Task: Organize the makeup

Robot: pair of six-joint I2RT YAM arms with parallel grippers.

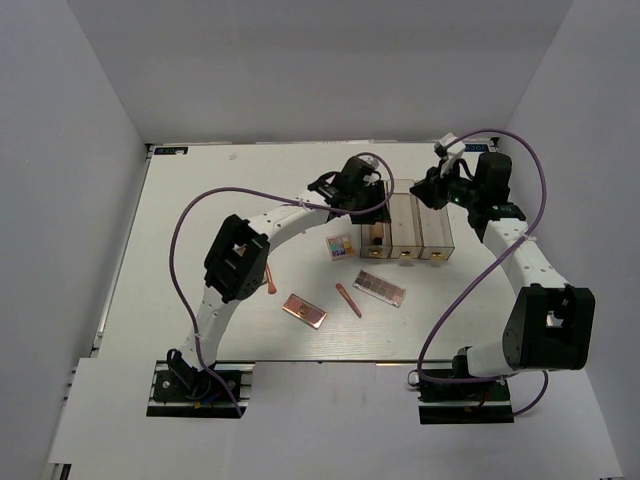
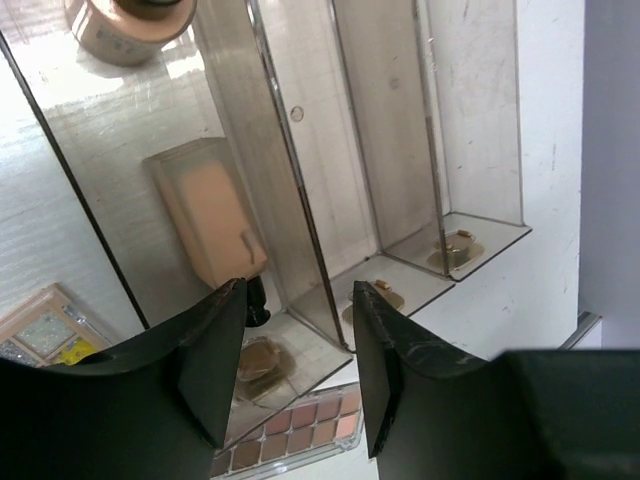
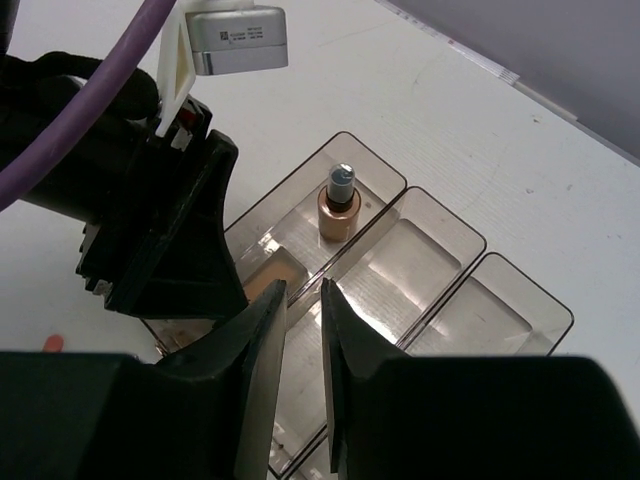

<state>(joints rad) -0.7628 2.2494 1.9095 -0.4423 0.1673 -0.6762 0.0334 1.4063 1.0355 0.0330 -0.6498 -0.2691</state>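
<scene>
The clear three-compartment box (image 1: pixel 432 232) stands mid-table. Its left compartment holds an upright brown capped bottle (image 3: pixel 338 205) and a beige tube (image 2: pixel 208 212). My left gripper (image 2: pixel 298 300) is open and empty, just above that compartment's near end. My right gripper (image 3: pixel 303 300) has its jaws narrowly apart above the box. On the table lie a multicoloured palette (image 1: pixel 339 246), a pink-brown palette (image 1: pixel 380 288), a rose-gold palette (image 1: pixel 304 311) and two coral sticks (image 1: pixel 348 299), (image 1: pixel 270 279).
The box's middle compartment (image 3: pixel 400 265) and right compartment (image 3: pixel 490 310) hold nothing. Both arms crowd the box's far end. The table edge (image 1: pixel 300 360) lies in front of the palettes. White walls enclose the table.
</scene>
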